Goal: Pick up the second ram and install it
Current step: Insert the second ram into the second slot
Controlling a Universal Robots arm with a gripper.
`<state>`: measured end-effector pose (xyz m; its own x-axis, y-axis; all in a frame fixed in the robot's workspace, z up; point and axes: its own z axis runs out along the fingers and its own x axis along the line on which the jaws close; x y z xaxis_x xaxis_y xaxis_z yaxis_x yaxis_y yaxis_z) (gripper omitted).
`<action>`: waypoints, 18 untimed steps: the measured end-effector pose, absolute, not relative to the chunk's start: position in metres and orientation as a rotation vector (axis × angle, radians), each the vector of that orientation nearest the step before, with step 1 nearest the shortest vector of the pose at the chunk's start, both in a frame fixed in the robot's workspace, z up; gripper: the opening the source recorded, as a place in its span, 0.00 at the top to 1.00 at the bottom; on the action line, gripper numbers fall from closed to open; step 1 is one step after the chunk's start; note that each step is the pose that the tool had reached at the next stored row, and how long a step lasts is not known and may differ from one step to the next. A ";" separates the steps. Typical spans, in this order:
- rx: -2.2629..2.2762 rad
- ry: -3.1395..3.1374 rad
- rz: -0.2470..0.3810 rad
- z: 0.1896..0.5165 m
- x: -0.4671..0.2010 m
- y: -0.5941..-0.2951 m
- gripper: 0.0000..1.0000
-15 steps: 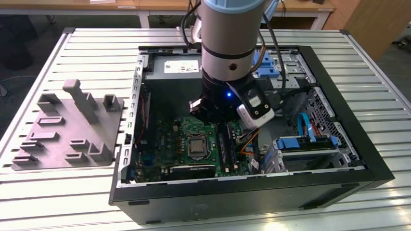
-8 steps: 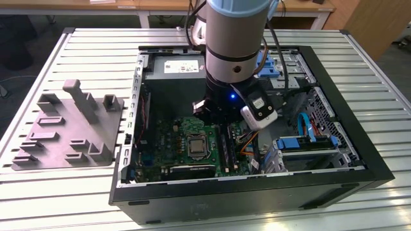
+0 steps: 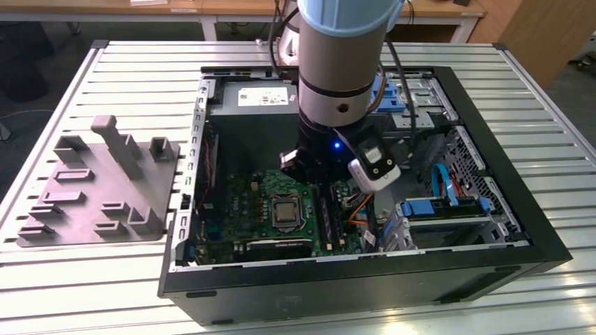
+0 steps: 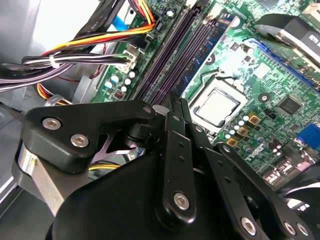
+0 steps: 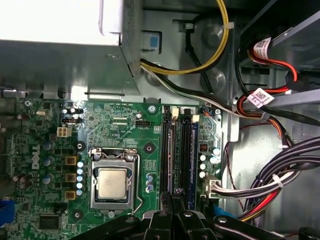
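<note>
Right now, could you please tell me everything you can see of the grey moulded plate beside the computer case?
The grey moulded plate lies flat on the slatted metal table, to the exterior view's left of the open computer case. It looks like matt plastic. Upright blocks of differing heights rise from it, the tallest toward its far edge. Whether it touches the case I cannot tell.

A ribbed metal worktop point(image 3: 139, 63) of parallel silvery slats carries two things. A black computer case point(image 3: 326, 296) lies on its side with the open face up, toward the exterior view's right. Just beside it, toward the exterior view's left, rests a grey moulded plate point(image 3: 93, 202) with upright blocks.
</note>
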<state>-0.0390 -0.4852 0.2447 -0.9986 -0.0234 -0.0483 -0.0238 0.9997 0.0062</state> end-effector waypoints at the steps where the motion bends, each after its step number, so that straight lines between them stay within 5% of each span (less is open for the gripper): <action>1: -0.036 3.093 0.011 0.244 -0.039 -0.485 0.89; 18: -0.037 3.093 0.011 0.233 -0.036 -0.483 0.89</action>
<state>-0.0356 -0.4832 0.2333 -0.9986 -0.0235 -0.0484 -0.0238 0.9997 0.0063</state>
